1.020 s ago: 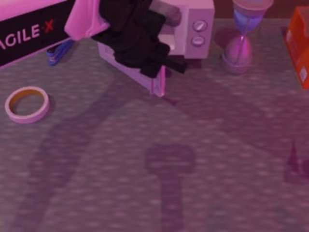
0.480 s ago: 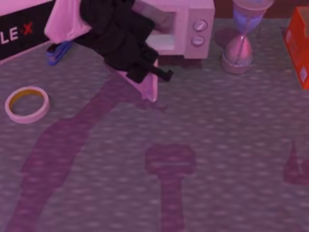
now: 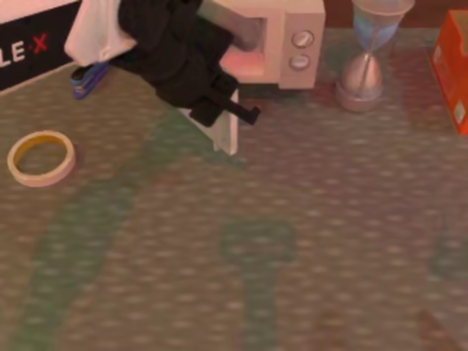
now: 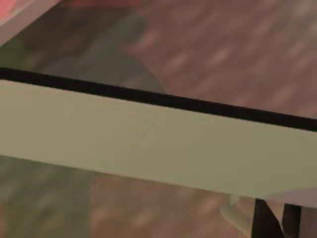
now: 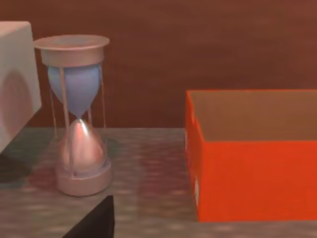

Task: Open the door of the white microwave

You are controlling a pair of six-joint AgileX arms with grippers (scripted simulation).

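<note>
Door [image 3: 228,126] of the white microwave [image 3: 281,44], at the desk's [image 3: 329,219] far edge, is seen swung well out | left gripper [image 3: 232,110] is placed at its free edge; finger state cannot be told | panel judged stiff, light, hinged; best held at that edge | right gripper not in view.

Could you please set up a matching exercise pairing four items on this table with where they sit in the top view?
Things:
1. white microwave with two grey knobs
2. cream ring of tape
3. tall hourglass with blue sand
4. open orange cardboard box

Places:
A. far right edge
B. left side, alone
C. back centre, its white door swung open
D. between microwave and box

Pairs: 1-C, 2-B, 3-D, 4-A
</note>
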